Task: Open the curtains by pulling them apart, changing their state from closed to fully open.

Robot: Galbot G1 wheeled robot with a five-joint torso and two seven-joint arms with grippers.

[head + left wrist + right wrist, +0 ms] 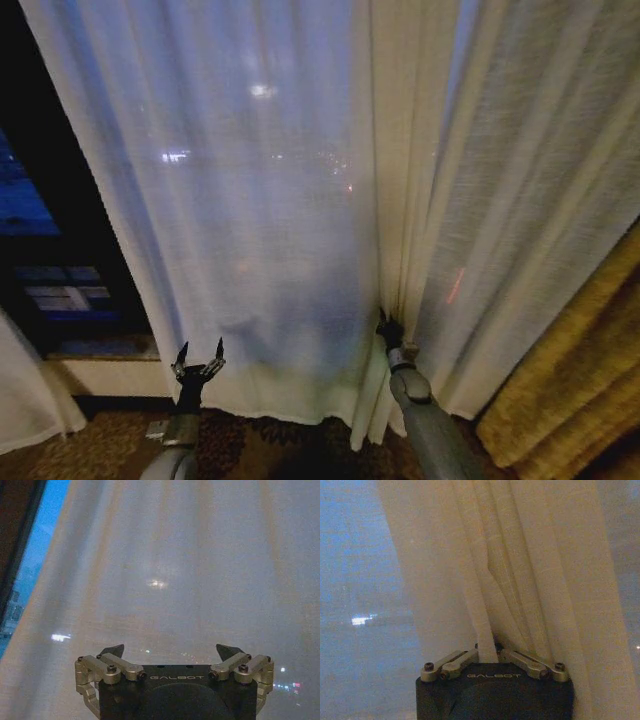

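Sheer white curtains hang in front of me: a left panel (230, 200) and a right panel (530, 200) that meet in a bunch of folds (400, 180). My right gripper (388, 328) is shut on those bunched folds (492, 605) at the seam. My left gripper (199, 358) stands open just in front of the left panel (165, 570), with nothing between its fingers (114, 650). The panel's left edge hangs beside dark window glass (50, 230).
A thick golden-yellow drape (575, 380) hangs at the lower right. A pale window sill (105, 375) runs low on the left above patterned carpet (270, 450). Another bit of white fabric (25, 400) hangs at the far left edge.
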